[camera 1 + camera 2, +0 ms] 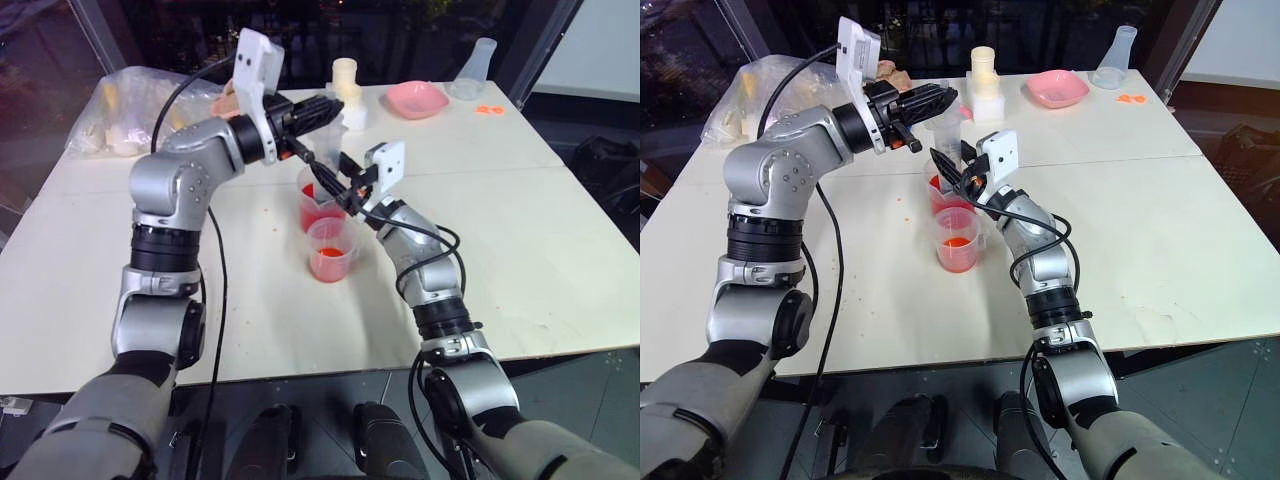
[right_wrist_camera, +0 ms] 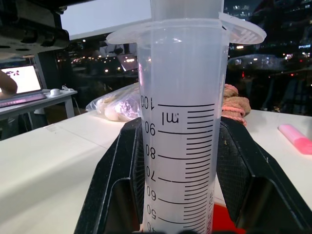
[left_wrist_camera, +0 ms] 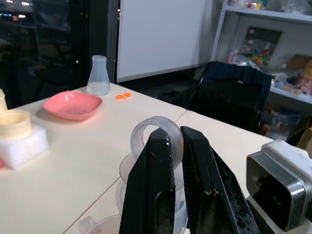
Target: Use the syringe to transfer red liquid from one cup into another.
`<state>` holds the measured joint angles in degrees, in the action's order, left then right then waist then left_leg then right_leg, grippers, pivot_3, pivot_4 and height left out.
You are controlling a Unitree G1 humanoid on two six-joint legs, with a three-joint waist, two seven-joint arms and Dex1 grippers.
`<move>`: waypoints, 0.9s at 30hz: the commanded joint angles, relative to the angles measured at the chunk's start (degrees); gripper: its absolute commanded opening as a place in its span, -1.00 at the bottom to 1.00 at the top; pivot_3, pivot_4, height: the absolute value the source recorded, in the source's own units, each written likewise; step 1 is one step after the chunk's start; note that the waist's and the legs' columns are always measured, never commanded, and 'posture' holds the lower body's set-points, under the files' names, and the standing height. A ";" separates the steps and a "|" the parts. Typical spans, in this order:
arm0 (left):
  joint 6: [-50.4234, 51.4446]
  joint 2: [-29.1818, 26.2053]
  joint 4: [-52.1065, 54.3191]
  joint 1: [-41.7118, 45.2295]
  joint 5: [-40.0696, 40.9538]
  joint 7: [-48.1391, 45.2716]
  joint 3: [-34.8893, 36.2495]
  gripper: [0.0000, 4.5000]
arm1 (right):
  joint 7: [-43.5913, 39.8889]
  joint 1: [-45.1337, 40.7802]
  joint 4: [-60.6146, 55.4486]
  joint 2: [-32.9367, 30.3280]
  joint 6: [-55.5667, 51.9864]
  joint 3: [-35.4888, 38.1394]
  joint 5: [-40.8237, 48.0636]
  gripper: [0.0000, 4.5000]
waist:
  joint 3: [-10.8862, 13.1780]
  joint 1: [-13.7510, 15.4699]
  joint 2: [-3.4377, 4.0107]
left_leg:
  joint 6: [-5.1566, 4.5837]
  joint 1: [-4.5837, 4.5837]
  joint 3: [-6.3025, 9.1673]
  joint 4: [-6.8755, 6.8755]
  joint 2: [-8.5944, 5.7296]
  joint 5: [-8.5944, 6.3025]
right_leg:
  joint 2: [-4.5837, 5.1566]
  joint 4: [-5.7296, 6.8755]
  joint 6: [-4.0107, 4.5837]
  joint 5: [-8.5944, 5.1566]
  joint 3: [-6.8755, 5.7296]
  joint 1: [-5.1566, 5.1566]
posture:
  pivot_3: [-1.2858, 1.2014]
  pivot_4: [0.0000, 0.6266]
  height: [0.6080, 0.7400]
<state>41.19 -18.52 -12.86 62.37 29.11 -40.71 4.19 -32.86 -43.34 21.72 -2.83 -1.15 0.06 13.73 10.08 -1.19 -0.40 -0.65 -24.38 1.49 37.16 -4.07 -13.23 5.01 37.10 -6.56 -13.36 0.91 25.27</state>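
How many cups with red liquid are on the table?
2. The smaller cup stands nearest the robot; the larger beaker sits right behind it, partly hidden by the syringe and the right pincer. None hidden that I can see.

Past the pincers, at the far edge of your table [image 1: 520, 260], you have a pink dish [image 1: 417, 98], with a clear conical flask [image 1: 474, 70] beyond it near the corner. A cream container on a white foam block [image 1: 347, 92] sits just behind the left pincer. A crumpled plastic bag [image 1: 125, 110] lies off to its left.
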 commanded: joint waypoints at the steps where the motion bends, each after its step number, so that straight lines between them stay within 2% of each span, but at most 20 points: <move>1: -2.09 -0.06 4.47 5.53 2.64 1.09 3.59 -1.00 | -2.74 0.53 0.22 1.79 -0.63 -3.75 -0.52 -0.36 | 0.00 0.01 0.00 | 0.00 0.00 0.00 0.00 0.00 0.00 | 0.00 0.00 0.00 0.00 0.00 0.00 | 0.03 -0.52 1.00; 27: -2.44 -0.84 3.80 7.21 3.32 1.78 4.25 -1.00 | -2.83 0.16 1.10 1.76 -0.06 -3.56 -0.69 -0.36 | 0.00 -0.02 0.00 | 0.01 0.00 0.00 0.00 0.00 0.01 | 0.00 0.01 0.00 0.00 0.00 0.00 | 0.03 -0.52 1.00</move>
<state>41.99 -19.18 -12.69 64.19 30.52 -39.74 4.98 -32.89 -43.46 21.78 -2.56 -0.65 0.06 13.74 10.08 -1.20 -0.40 -0.64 -24.38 1.49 37.16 -4.07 -13.22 5.01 37.11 -6.56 -13.36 0.91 25.27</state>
